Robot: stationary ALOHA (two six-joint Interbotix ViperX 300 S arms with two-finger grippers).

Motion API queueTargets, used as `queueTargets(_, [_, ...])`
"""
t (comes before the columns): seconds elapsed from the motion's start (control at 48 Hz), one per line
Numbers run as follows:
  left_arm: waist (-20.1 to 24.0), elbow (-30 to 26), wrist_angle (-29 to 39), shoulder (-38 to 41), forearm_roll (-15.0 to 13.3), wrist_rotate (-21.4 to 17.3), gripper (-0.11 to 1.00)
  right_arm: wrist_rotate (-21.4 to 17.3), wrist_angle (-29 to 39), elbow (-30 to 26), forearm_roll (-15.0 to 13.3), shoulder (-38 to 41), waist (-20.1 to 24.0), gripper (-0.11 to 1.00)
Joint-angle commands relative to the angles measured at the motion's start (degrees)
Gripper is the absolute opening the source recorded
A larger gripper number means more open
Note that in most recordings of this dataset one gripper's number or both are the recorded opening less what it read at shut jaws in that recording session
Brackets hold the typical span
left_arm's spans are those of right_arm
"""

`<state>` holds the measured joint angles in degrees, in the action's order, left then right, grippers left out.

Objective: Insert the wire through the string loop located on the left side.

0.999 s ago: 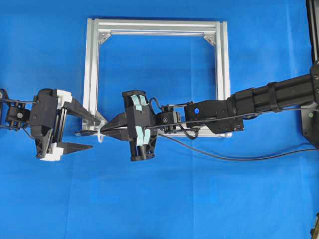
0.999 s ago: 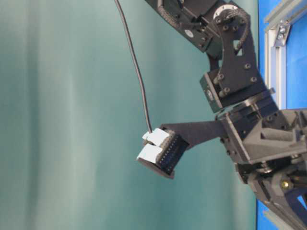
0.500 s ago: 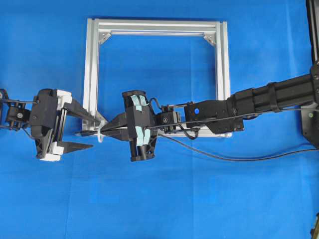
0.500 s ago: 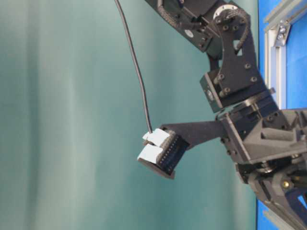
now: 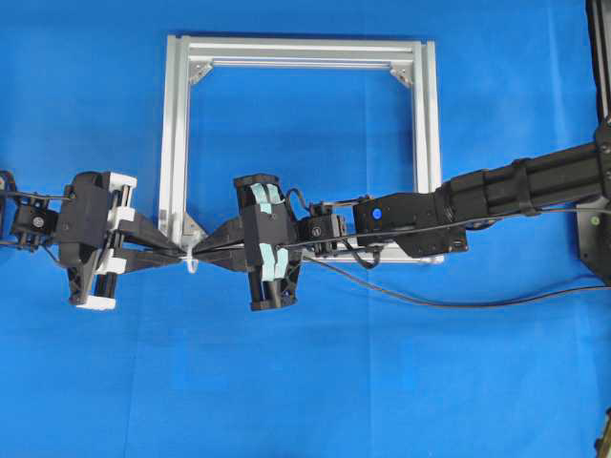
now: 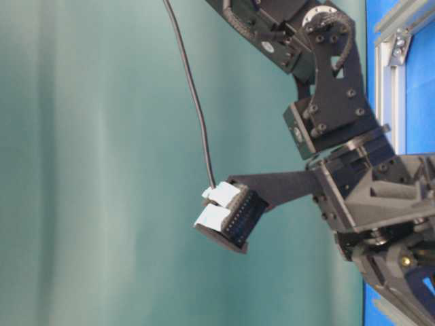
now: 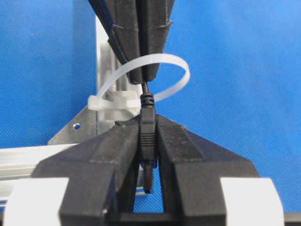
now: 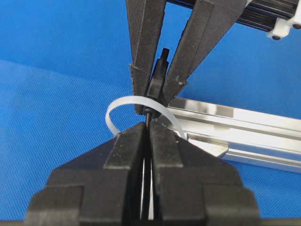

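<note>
The thin black wire (image 7: 146,94) with its slim dark plug runs level along the line between the two grippers, plug end pointing toward the left gripper (image 7: 147,134), whose black fingers are clamped on the plug. It passes through the small white string loop (image 7: 160,70). The right gripper (image 8: 147,134), opposite, pinches the wire just behind the loop. Both arms reach in low, at the silver aluminium frame (image 5: 175,143) corner.
</note>
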<state>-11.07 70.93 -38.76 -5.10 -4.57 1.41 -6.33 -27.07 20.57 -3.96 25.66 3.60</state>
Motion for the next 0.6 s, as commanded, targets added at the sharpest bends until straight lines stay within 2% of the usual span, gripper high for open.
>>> queueTargets(0.0, [0.09,-0.35,-0.18,-0.97,0.18,0.18,0.06,-0.18,-0.26,-0.79,0.09,-1.41,0.09,0.00])
queueTargets(0.312, [0.09,-0.18,0.00,-0.97,0.18,0.26,0.06,-0.53,0.18,-0.70,0.09,-1.41,0.26,0.00])
queueTargets(0.375, [0.09,-0.18,0.00,-1.05,0.18,0.26,0.06,-0.53,0.18,-0.62,0.18,-1.41,0.35,0.04])
queueTargets(0.479, [0.09,-0.18,0.00,-0.97,0.18,0.26,0.06,-0.62,0.26,-0.62,0.26,-1.41,0.44,0.25])
queueTargets(0.583, [0.18,-0.26,0.00,-1.05,0.18,0.26,0.06,-0.62,0.35,-0.53,0.70,-1.41,0.53,0.56])
